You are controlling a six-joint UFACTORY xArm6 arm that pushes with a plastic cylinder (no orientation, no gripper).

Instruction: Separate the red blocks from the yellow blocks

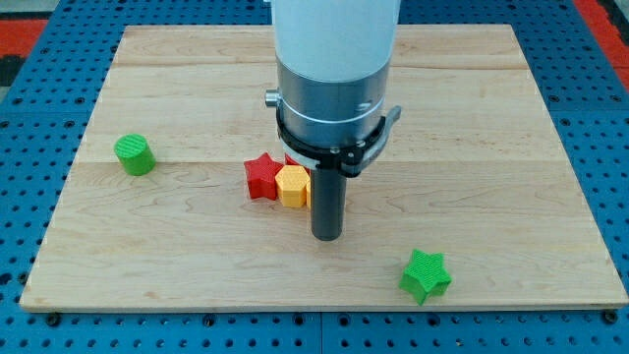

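A red star block (261, 176) lies near the middle of the wooden board (472, 118). A yellow block (293, 186), roughly hexagonal, touches its right side. A bit of another red block (292, 160) shows just behind the yellow one, mostly hidden by the arm. My tip (326, 236) is at the lower end of the dark rod, just right of and below the yellow block, very close to it; I cannot tell whether it touches.
A green cylinder block (134, 154) sits at the view's left. A green star block (426, 275) sits at the lower right, near the board's bottom edge. The arm's white and grey body (332, 69) covers the top middle. A blue pegboard surrounds the board.
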